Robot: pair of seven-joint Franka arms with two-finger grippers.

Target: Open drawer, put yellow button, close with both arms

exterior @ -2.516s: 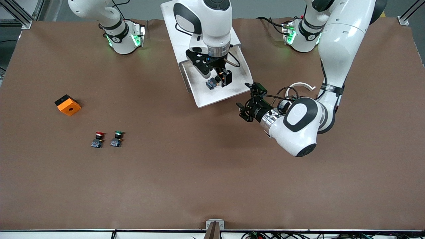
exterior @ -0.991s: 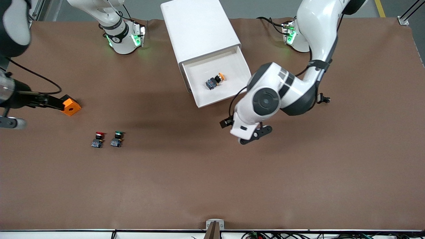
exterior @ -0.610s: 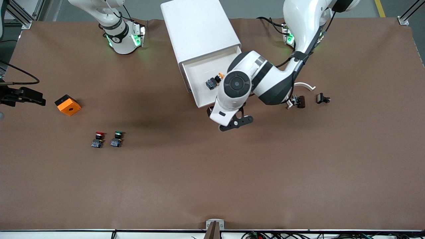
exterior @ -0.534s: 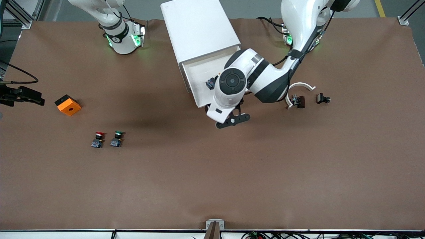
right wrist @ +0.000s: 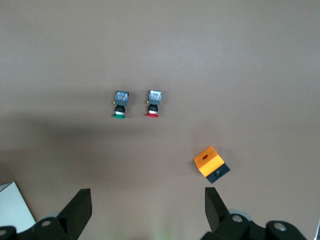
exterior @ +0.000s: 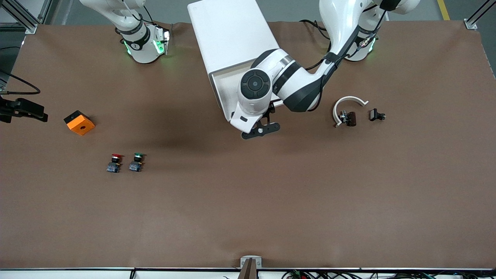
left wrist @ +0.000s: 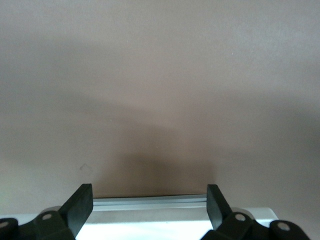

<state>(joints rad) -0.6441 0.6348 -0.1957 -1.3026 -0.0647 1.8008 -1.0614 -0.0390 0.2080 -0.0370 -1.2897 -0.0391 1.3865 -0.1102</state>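
Note:
The drawer (exterior: 221,90) stands pulled out of the white cabinet (exterior: 232,35), on the side nearer the front camera. My left arm reaches across it and covers most of the tray. The yellow button is hidden under that arm. My left gripper (left wrist: 150,192) is open just over the drawer's front strip (left wrist: 150,202), which shows between its fingertips; nothing is held. In the front view this gripper (exterior: 259,128) sits at the drawer's front edge. My right gripper (exterior: 29,111) is open and empty over the right arm's end of the table, beside the orange block (exterior: 79,122).
A red-capped button (exterior: 114,162) and a green-capped button (exterior: 136,162) stand side by side, nearer the front camera than the orange block. The right wrist view shows all three (right wrist: 153,102) (right wrist: 120,104) (right wrist: 211,164). A white curved piece (exterior: 348,101) and small black parts (exterior: 376,115) lie toward the left arm's end.
My left arm has swung in from beside the drawer to over its front edge, covering the yellow button. My right gripper has moved away from the drawer toward the table's end.

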